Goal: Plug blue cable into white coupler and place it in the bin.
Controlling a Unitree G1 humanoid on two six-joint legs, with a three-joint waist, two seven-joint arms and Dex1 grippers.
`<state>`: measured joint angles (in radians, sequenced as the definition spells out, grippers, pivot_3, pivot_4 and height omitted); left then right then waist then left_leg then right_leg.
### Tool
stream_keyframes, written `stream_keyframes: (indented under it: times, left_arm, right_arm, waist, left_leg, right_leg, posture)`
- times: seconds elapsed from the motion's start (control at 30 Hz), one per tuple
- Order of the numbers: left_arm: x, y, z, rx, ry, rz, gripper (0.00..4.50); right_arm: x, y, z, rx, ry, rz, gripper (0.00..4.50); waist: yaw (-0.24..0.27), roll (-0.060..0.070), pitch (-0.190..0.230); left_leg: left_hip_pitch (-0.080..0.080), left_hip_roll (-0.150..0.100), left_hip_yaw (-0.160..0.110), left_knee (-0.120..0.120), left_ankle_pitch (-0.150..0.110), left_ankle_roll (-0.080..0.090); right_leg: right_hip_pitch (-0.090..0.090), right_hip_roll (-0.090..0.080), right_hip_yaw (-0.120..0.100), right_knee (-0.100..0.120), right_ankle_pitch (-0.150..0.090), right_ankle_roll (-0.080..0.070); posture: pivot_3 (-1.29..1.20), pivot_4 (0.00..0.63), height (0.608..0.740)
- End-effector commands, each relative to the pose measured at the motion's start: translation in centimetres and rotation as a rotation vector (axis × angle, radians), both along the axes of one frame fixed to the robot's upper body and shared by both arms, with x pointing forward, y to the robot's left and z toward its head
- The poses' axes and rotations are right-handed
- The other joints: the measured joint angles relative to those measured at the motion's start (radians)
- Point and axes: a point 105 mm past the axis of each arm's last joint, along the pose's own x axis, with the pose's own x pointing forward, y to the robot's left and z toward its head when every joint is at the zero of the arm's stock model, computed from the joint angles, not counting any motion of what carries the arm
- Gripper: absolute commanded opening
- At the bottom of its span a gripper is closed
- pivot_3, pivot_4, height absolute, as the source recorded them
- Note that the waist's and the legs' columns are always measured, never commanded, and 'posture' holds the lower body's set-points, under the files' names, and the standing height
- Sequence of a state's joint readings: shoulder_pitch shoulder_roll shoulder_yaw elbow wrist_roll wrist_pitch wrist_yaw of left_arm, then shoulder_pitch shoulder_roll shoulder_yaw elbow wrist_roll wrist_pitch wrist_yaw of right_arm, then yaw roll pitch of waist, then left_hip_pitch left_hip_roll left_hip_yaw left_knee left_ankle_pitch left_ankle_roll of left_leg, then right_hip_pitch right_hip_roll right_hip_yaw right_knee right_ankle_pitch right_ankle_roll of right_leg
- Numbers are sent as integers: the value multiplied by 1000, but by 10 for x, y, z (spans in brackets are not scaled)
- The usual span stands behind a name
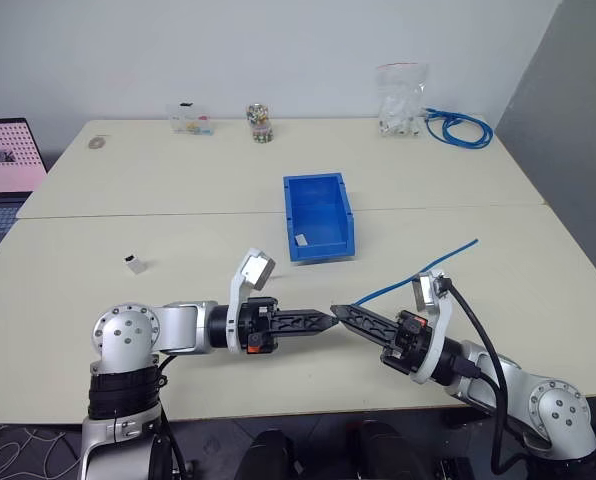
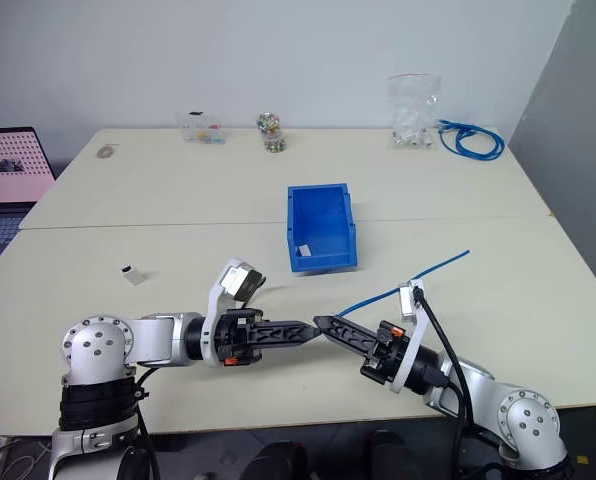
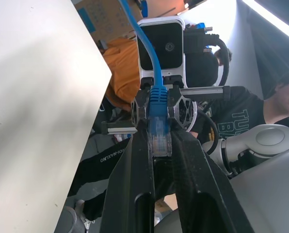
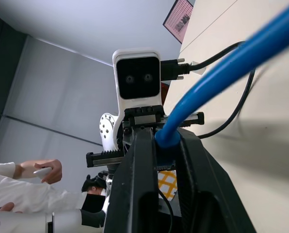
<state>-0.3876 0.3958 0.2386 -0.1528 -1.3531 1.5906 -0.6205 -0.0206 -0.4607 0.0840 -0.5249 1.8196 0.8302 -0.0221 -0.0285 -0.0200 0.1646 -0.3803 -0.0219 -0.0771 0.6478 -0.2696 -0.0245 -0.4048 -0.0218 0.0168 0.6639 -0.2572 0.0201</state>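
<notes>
We hold the blue cable (image 1: 418,271) near its plug with both grippers, tip to tip above the surface: left gripper (image 1: 330,320) pinching the clear plug, right gripper (image 1: 335,311) clamped just behind it; probably a hand-over; the white coupler (image 1: 134,264) sits well apart, the bin (image 1: 318,215) beyond.

Both head views look forward and down from above over the table (image 1: 458,330) toward twelve o'clock, sharing nearly everything including the bin (image 1: 319,216), while each wrist view looks closely along its own fingers, facing the other arm's camera.
</notes>
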Motion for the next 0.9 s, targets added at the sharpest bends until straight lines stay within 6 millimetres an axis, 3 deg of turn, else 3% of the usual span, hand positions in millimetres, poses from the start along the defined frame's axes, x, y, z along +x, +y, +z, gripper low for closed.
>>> stream_keyframes:
  times: [0.03, 0.07, 0.13, 0.33, 0.47, 0.53, 0.6, 0.7, 0.8, 0.9]
  left_arm:
    - [-4, 0, 3, 3, -25, -9, 222]
    - [-3, 1, 3, -1, -27, -4, 222]
    - [-2, 2, 3, -5, -27, 3, 923]
    - [-14, 4, 3, 42, -102, -51, 2182]
    - [-25, 12, -17, 217, -297, -69, 2908]
    - [-13, 18, -29, 320, -438, 15, 3286]
    - [4, 22, -35, 390, -554, 163, 3728]
    - [35, 37, -44, 627, -744, 465, 4424]
    - [53, 76, -50, 984, -939, 804, 4484]
    - [52, 130, -37, 1210, -878, 1322, 4484]
  right_arm:
    - [-2, 3, 5, 19, -8, 25, 206]
    - [-2, 3, 5, 18, -9, 27, 206]
    - [-2, 4, 5, 14, -12, 31, 206]
    - [9, -2, 3, -22, -33, 8, 204]
    - [23, -9, 0, -57, -60, -10, 204]
    - [31, -13, -1, -73, -79, -17, 204]
    - [38, -16, -1, -88, -94, -29, 204]
    - [44, -19, -2, -110, -118, -35, 204]
    - [48, -21, -1, -117, -133, -29, 204]
    - [52, -21, -2, -126, -143, -16, 204]
  waist:
    - [0, 0, 0]
    - [0, 0, 0]
    - [0, 0, 0]
    - [-2, 0, 0]
    - [-5, 1, 0]
    - [-2, 2, 1]
    - [2, 3, 1]
    - [7, 3, 1]
    - [12, 2, 1]
    - [13, 2, 2]
  left_leg:
    - [0, 0, 0, 0, 0, 0]
    - [0, 0, 0, 0, 0, 0]
    - [0, 0, 0, 0, 0, 0]
    - [0, 0, 0, -1, 0, 0]
    - [0, 0, 1, -1, 0, 0]
    - [1, 0, 3, -2, 0, 0]
    - [1, 0, 2, -2, 0, 0]
    - [0, 0, 2, -2, 0, 0]
    - [-1, 0, 1, -2, 0, 0]
    - [-2, 1, 3, -2, 0, 0]
  right_leg:
    - [0, 0, 0, 0, 0, 0]
    - [0, 0, 0, 0, 0, 0]
    - [0, 0, 0, 0, 0, 0]
    - [0, 0, 0, 0, 0, 0]
    - [-1, 0, 0, -1, 0, -1]
    - [-1, 0, 2, -1, -1, -2]
    - [-1, 0, 2, -1, -1, -3]
    - [-1, -1, 2, -2, -1, -3]
    - [-1, -1, 2, -3, -1, -2]
    - [-1, -2, 3, -3, 1, -3]
  posture:
    - [0, 150, 740]
    - [0, 150, 740]
    - [0, 150, 740]
    - [0, 150, 740]
    - [0, 150, 740]
    - [0, 150, 740]
    - [0, 150, 740]
    - [0, 150, 740]
    - [0, 150, 740]
    - [0, 150, 740]
